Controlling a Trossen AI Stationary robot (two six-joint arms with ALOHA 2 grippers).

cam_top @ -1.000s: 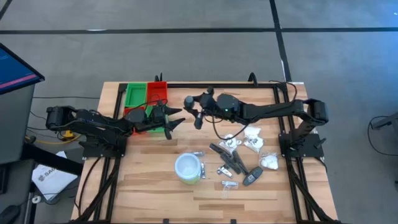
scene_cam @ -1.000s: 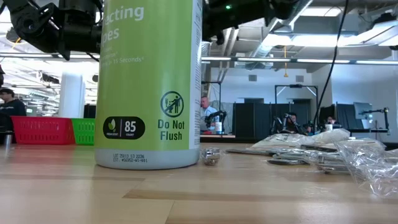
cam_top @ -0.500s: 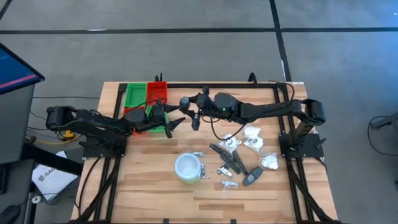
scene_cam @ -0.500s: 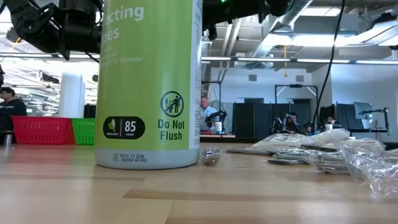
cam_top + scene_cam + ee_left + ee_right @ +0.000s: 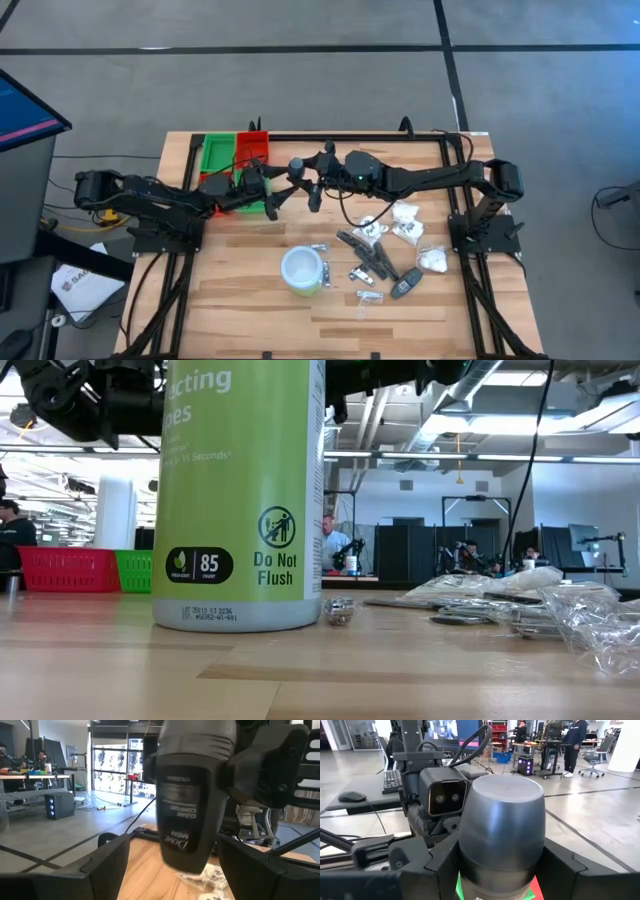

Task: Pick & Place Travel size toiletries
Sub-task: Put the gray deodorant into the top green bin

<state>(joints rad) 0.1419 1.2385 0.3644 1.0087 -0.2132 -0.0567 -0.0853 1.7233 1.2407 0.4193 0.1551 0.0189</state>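
Observation:
A dark grey deodorant stick (image 5: pixel 186 805) is held upright in the air above the table's far middle, with my right gripper (image 5: pixel 500 870) shut on it. In the high view the stick (image 5: pixel 298 166) sits just right of the tray. My left gripper (image 5: pixel 185 870) faces it from the table's left, open. Its fingers stand on either side of the stick's lower end, with gaps on both sides. The other travel size toiletries (image 5: pixel 385 250) lie in a loose pile on the table's right half: black sticks, white packets and clear sachets. My right gripper pinches the stick's two sides (image 5: pixel 470 870) between its two fingers, below the rounded upper end (image 5: pixel 501 795). The fingers come level from the table's right and lie across the stick. The stick stands upright, lifted clear of the table.
A round white tub with a green side (image 5: pixel 303 270) stands at the table's near middle and fills the low view (image 5: pixel 240 490). The red and green compartment tray (image 5: pixel 236 152) sits at the far left, behind my left gripper. People sit at desks beyond the table.
My right gripper has carried the stick a little toward the table's left, closer to my left gripper, and has turned slightly. The stick stays upright and clear of the table.

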